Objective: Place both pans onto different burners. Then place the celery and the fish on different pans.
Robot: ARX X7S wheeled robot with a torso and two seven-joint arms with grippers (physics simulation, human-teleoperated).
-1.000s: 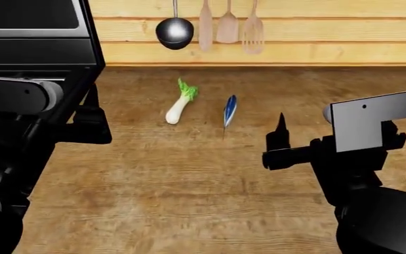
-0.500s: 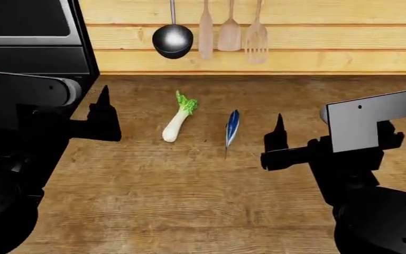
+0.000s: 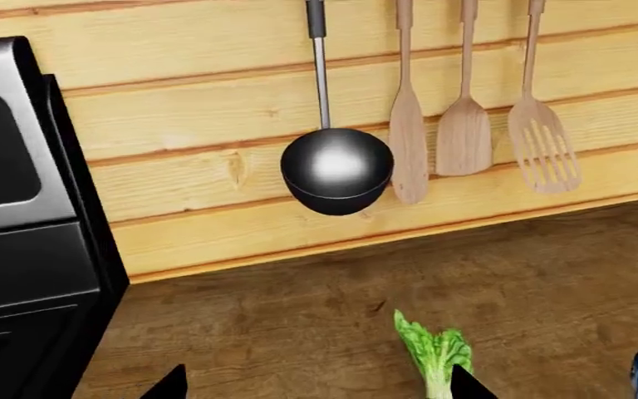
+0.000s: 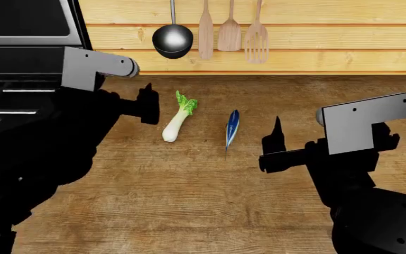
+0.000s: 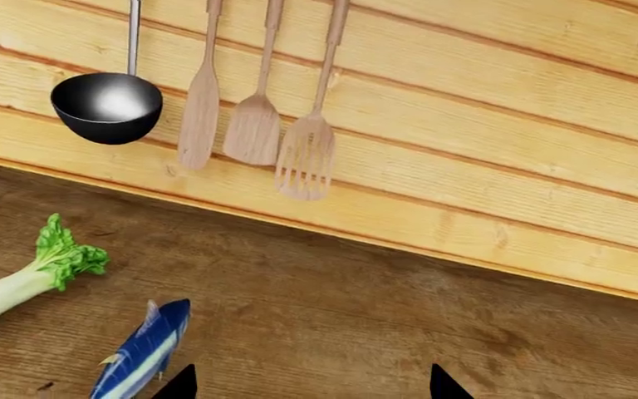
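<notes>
Meanwhile the left gripper [image 4: 146, 103] had swung in just beside the celery [image 4: 177, 118], jaws apart and empty, seemingly readying a pickup; right gripper [image 4: 276, 143] hung open.

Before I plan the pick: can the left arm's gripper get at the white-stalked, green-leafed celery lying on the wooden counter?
Probably yes. The left gripper hangs just beside the celery, its jaws open, with bare wooden counter around the stalk. The slim blue fish lies apart on the far side, so nothing seems to block it.

Glossy metal ladle [image 4: 173, 40], wooden counter [image 4: 203, 201]
</notes>
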